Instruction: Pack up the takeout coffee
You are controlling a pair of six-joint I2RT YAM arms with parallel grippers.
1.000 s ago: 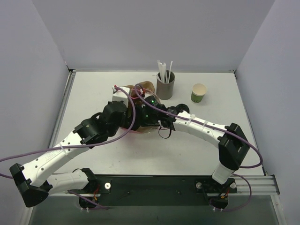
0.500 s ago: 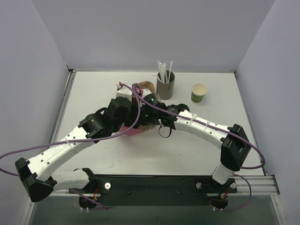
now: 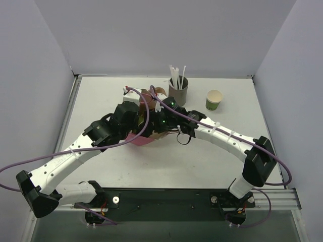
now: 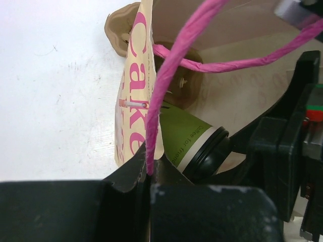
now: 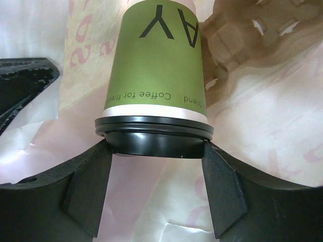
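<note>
The takeout coffee (image 5: 154,91), a small green paper cup capped with a black lid (image 5: 154,132), sits inside the mouth of a paper bag (image 4: 132,101) at the middle of the white worktop (image 3: 101,101). The right claw (image 5: 155,151) grasps it, one black finger pressed against each side of the lid's rim. Seen from that wrist, the cup points away from the claw, base first, into the bag. Dark lettering runs along its green side and a pale band shows just above the lid.

The left claw (image 4: 151,176) is clenched on the bag's near edge, pinching the paper together with a pink twisted handle (image 4: 166,75). The handle loops up and across the opening. The bag is cream with the word "Cake" printed in pink down its side. From this wrist the cup lies tilted within the bag, lid toward the lower right.

A brown moulded cardboard tray (image 5: 252,45) rests deeper in the bag, just beside the cup's far end. Whether the cup touches it cannot be told.

From above, both arms meet over the bag and hide most of it. Behind them stands a grey holder (image 3: 177,92) of white straws (image 3: 176,75). Farther right, well apart from the bag, a second green cup (image 3: 214,100) stands upright and open, showing a pale inside.
</note>
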